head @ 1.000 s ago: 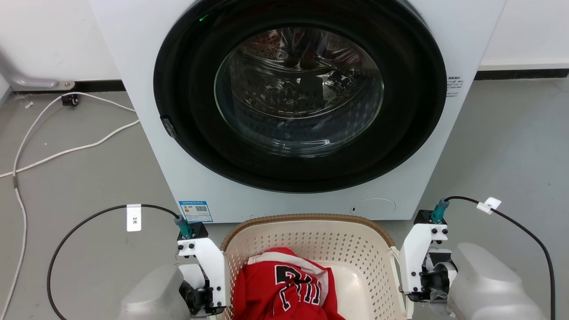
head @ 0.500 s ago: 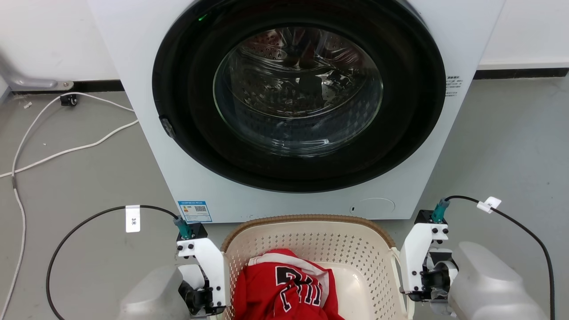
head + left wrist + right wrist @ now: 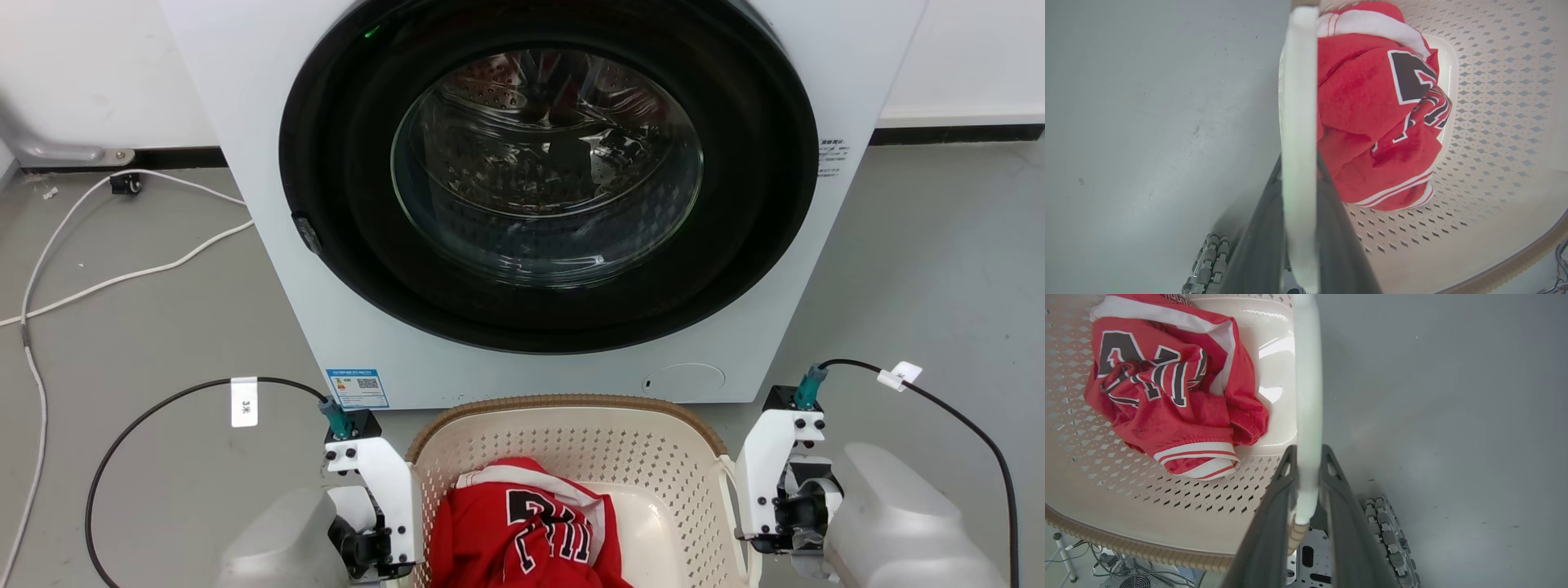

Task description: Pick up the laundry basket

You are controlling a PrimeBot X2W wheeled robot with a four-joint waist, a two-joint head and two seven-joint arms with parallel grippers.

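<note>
The laundry basket sits just in front of the washing machine, below its round door, with the far rim close to the machine's lower panel. I cannot tell whether it is clear of the floor. The left gripper is narrowed onto the white left handle, a dark finger on either side, and the right gripper holds the right handle the same way. Both handles are thin, smooth strips, so they may slide through the fingers if one arm rises faster. The basket would then tip. The red jersey is heaped toward the left side of the basket and could pitch that side down. Any swing toward the machine risks knocking the rim against its panel.
</note>
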